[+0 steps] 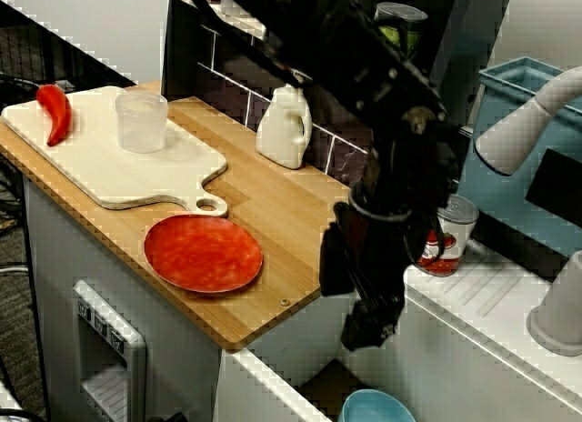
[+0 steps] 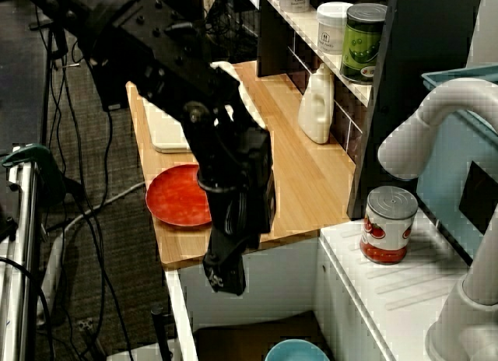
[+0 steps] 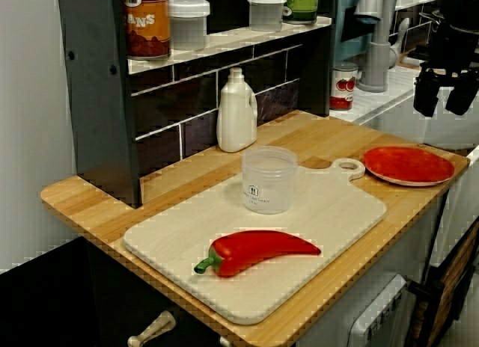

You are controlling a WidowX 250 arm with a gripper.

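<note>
plate (image 1: 203, 252), round, red and shallow, lies flat on the light wooden worktop (image 1: 273, 199). it sits near the front corner at the sink end, just beside the handle loop of the pale wooden cutting board (image 1: 100, 167), with a small gap between them.

the black robot hand (image 3: 441, 100) hangs just past that end of the worktop, higher than the plate and not touching it. in the low view along the worktop its two fingers point down and are spread apart, with nothing between them.

below the hand, in the opening beside the worktop, part of a light blue bowl (image 1: 377, 408) shows.

on the cutting board a clear plastic cup (image 1: 141, 122) stands upright near the middle. a glossy red chili pepper (image 1: 55, 113) with a green stem lies at the end far from the plate.

a white plastic bottle (image 1: 284, 126) with a moulded handle stands at the back of the worktop, close to the dark tiled wall. above it a dark shelf (image 3: 224, 40) carries jars and cans.

beyond the arm, a red and white tomato can (image 1: 446, 245) stands upright on the white ribbed drainboard (image 1: 491, 299).
</note>
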